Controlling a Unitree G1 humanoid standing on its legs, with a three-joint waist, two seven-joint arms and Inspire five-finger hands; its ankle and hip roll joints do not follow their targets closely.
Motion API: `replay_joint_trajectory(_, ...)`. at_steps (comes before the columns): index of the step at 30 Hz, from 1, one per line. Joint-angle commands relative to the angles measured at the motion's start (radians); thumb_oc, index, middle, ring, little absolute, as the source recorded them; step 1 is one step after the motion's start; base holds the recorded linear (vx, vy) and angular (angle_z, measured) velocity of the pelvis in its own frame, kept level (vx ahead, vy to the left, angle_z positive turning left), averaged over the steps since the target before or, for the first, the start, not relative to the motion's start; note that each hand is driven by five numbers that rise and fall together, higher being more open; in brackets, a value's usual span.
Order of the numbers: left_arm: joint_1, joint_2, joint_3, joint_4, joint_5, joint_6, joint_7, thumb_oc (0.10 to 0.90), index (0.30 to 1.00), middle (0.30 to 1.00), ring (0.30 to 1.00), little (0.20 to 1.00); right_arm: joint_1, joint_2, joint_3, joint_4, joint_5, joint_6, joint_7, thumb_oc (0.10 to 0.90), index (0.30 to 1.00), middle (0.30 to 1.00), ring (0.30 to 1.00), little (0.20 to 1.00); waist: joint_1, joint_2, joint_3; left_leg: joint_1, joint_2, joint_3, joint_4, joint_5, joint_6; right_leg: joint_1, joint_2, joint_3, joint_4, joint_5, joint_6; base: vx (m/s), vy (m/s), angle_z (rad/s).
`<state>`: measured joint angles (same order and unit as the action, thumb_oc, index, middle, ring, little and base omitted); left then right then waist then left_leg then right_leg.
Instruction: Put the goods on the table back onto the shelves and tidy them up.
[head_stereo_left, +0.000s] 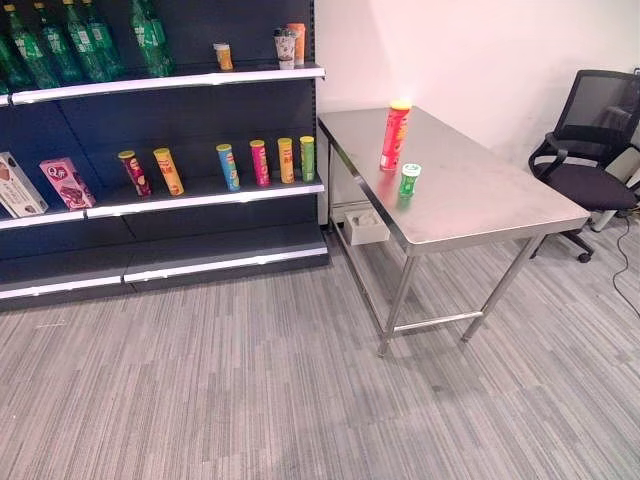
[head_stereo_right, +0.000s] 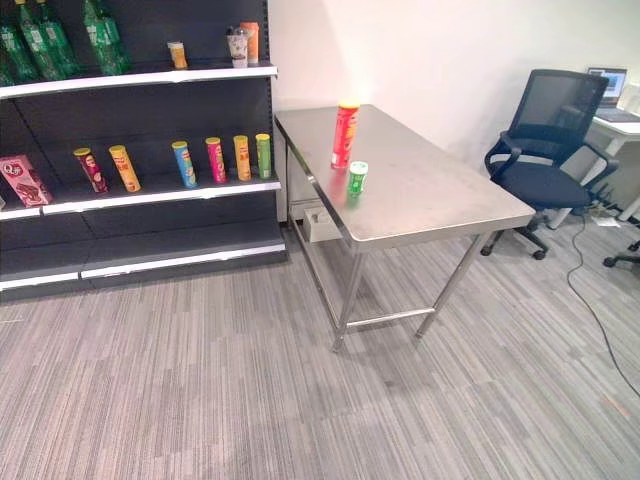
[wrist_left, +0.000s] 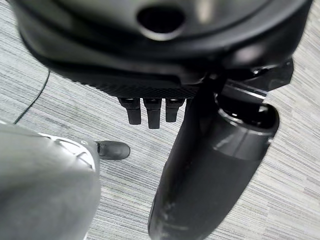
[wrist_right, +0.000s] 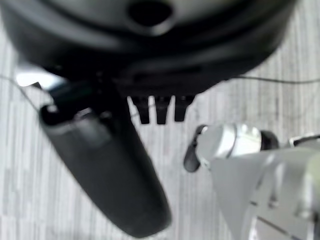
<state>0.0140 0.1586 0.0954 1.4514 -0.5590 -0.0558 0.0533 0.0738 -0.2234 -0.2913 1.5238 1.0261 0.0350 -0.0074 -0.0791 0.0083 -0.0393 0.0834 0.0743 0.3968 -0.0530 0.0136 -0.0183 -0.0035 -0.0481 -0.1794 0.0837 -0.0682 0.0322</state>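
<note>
Steel table (head_stereo_left: 480, 205), tall red canister (head_stereo_left: 395, 135), squat green tub (head_stereo_left: 409, 179)

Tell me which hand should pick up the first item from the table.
Neither is clearly better yet: the left hand and right hand both hang open over the floor. The can and small tub stand on the table, right of centre, slightly favouring the right.

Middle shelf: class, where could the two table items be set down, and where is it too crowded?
On the middle shelf, bare board lies between the pink box and the leaning cans, and in the gap before the blue can. The four-can row up to the green can is crowded. The bottom shelf looks bare.
</note>
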Motion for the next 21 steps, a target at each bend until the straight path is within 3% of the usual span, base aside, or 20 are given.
replay_joint_trajectory(1, -0.043, 0.02, 0.017, 0.003, 0.002, -0.028, -0.006, 0.8, 0.9, 0.9, 0.9, 0.9, -0.077, 0.031, -0.021, 0.114, -0.021, -0.018, -0.004, 0.8, 0.9, 0.9, 0.9, 0.9, 0.002, -0.043, 0.008, 0.057, 0.062, -0.066, -0.034, -0.039, -0.082, 0.054, -0.103, 0.016, -0.167, 0.151, 0.144, -0.01, -0.012, 0.07)
replay_joint_trajectory(11, -0.049, 0.006, -0.065, -0.014, 0.029, -0.023, -0.055, 0.8, 0.9, 0.9, 0.9, 0.9, -0.086, 0.027, 0.02, 0.111, -0.069, -0.022, 0.006, 0.8, 0.9, 0.9, 0.9, 0.9, 0.0, -0.036, 0.017, 0.058, 0.069, -0.07, -0.034, -0.035, -0.083, 0.057, -0.097, 0.013, -0.165, 0.146, 0.139, 0.0, -0.005, 0.02)
replay_joint_trajectory(21, -0.053, 0.017, -0.063, -0.038, 0.018, -0.046, -0.039, 0.8, 0.9, 0.9, 0.9, 0.9, -0.071, 0.03, 0.03, 0.108, -0.085, -0.035, 0.002, 0.8, 0.9, 0.9, 0.9, 0.9, -0.001, -0.049, 0.023, 0.065, 0.089, -0.067, -0.034, -0.027, -0.095, 0.065, -0.077, 0.017, -0.164, 0.131, 0.129, 0.01, -0.046, -0.01)
